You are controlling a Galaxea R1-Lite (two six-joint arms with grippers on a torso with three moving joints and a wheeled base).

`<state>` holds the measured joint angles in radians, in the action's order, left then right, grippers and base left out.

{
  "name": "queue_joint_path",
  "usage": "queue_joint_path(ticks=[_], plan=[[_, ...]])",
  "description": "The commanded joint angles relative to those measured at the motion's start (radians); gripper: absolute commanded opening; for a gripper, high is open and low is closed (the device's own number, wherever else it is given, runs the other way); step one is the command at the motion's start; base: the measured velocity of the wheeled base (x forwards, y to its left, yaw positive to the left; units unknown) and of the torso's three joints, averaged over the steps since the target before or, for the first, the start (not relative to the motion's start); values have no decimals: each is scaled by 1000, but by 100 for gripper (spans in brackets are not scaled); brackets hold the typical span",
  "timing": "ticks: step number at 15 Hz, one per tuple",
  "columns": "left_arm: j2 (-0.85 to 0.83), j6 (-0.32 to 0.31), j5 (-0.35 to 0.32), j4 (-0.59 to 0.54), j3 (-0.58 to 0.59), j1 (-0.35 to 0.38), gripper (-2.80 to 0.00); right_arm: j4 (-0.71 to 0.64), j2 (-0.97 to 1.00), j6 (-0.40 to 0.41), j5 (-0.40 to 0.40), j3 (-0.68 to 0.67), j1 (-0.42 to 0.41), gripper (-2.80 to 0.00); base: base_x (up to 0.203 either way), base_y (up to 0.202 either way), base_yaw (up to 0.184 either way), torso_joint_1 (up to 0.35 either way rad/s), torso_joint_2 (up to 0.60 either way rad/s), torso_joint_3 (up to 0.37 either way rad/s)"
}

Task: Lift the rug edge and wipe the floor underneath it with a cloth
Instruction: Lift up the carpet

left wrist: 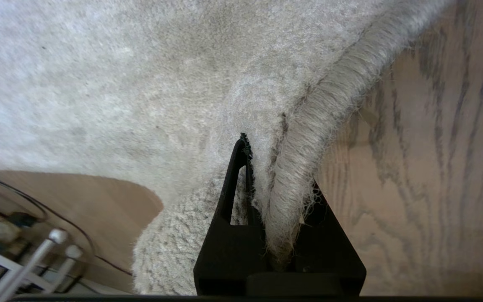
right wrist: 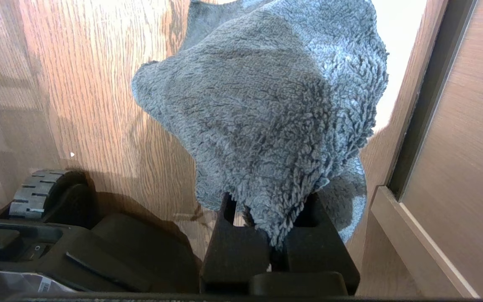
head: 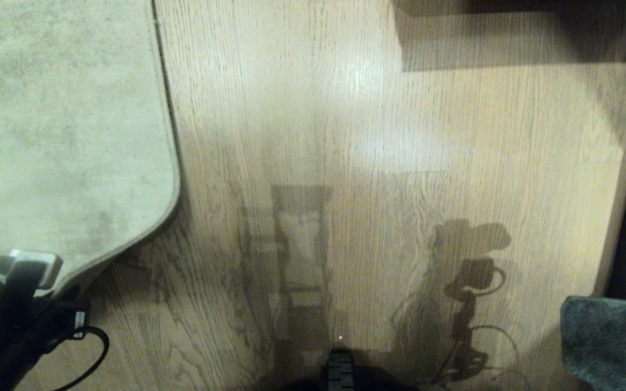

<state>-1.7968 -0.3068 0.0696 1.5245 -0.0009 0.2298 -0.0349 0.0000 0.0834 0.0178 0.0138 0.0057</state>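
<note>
While the stitched border of the pale grey-beige, short-pile rug edge [left wrist: 304,167] sits pinched between the black jaws of the left gripper [left wrist: 273,218], its pile bunches into a ridge rising straight away from the claw, so the gripper is clenched on the rug's rounded corner. From the head camera that corner [head: 128,239] curls just ahead of the left gripper, and the border's long axis runs forward from it, away from the robot. Light brown wood-grain plank floor [left wrist: 434,188] lies directly beside the claw on the border's outer side. The small teal-grey terry cloth [right wrist: 266,105] hangs bunched from the right gripper [right wrist: 277,247], whose jaws are closed on it, well apart from the rug, at the far right. The coming move turns on this gap: the cloth must cross toward the held corner, I judge. Whatever floor lies under the raised flap is hidden by the rug. Both grippers are largely cut off in the head view.
</note>
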Motion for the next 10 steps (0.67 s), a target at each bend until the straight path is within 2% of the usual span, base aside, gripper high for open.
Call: queue_joint_path(ticks=[1, 3, 5, 10], plan=[[13, -33, 1, -29, 0, 5, -280, 0, 0, 1, 1, 0, 0, -280, 0, 0, 0, 0, 0, 0], [25, -62, -8, -93, 1, 1, -280, 0, 0, 1, 1, 0, 0, -280, 0, 0, 0, 0, 0, 0], [38, -64, -26, -157, -2, -1, -280, 0, 0, 1, 1, 0, 0, -280, 0, 0, 0, 0, 0, 0], [37, -51, -119, -283, -8, 3, -280, 0, 0, 1, 1, 0, 0, -280, 0, 0, 0, 0, 0, 0]])
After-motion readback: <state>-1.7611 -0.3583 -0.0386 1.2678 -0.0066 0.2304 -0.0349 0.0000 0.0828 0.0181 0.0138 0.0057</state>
